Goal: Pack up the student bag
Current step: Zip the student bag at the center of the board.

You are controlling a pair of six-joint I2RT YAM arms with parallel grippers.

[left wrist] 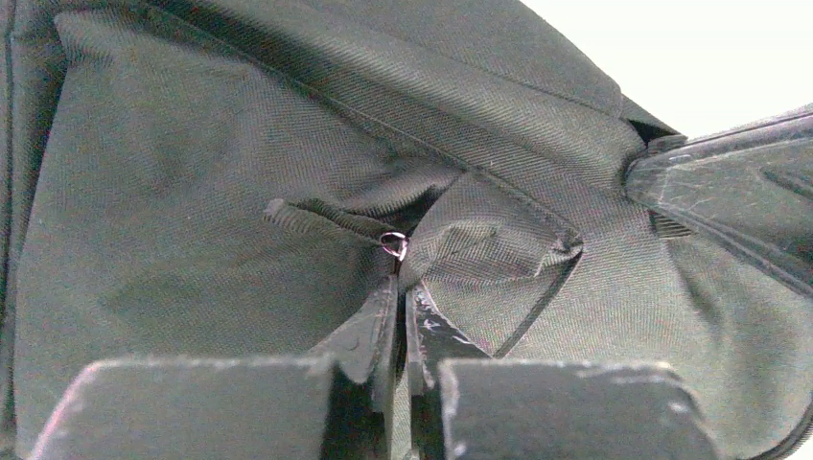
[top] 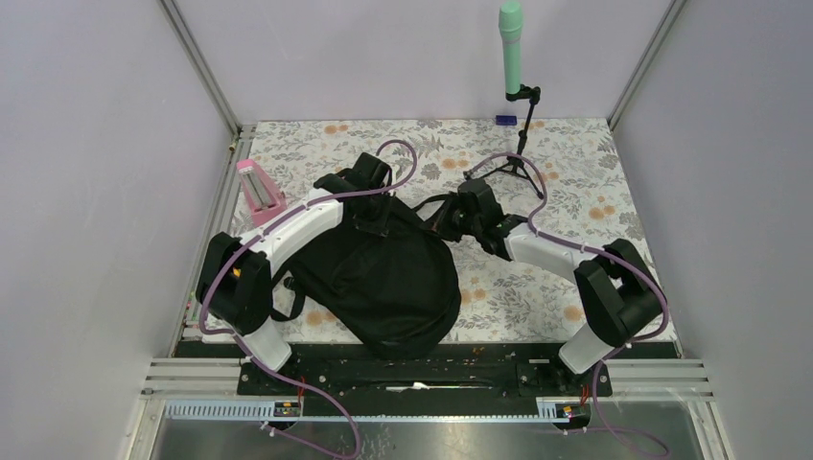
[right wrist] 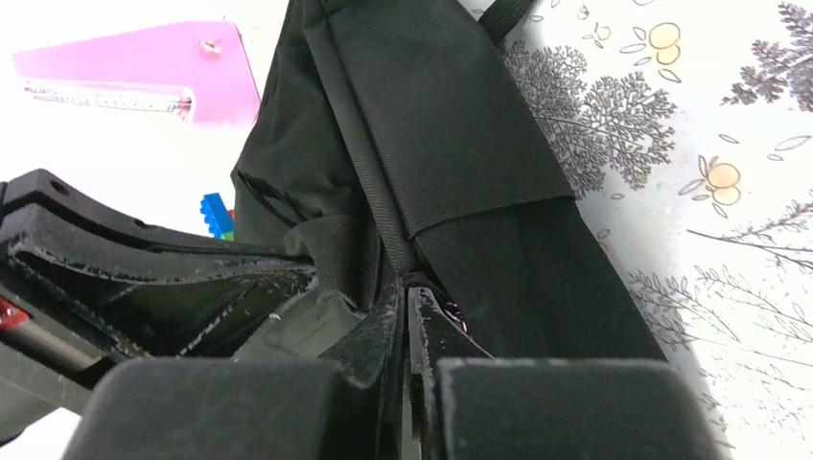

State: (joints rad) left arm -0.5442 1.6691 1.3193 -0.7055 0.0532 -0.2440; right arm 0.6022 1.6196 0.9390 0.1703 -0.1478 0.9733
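The student bag (top: 388, 283), a large black backpack, lies on the floral table between the two arms. My left gripper (top: 376, 222) is at the bag's top edge. In the left wrist view this gripper (left wrist: 403, 284) is shut on a fold of the bag's fabric (left wrist: 192, 192), just below a small metal zip ring (left wrist: 394, 245). My right gripper (top: 439, 226) meets the bag from the right. In the right wrist view it (right wrist: 405, 284) is shut on the bag's fabric where a webbing strap (right wrist: 379, 206) runs down the bag (right wrist: 460, 144).
A pink stand (top: 257, 188) sits at the left of the table, seen also as the pink stand (right wrist: 144, 72) with a blue brick (right wrist: 217, 213) near it. A green microphone (top: 511, 43) on a tripod (top: 519, 161) stands at the back. Grey walls enclose the table.
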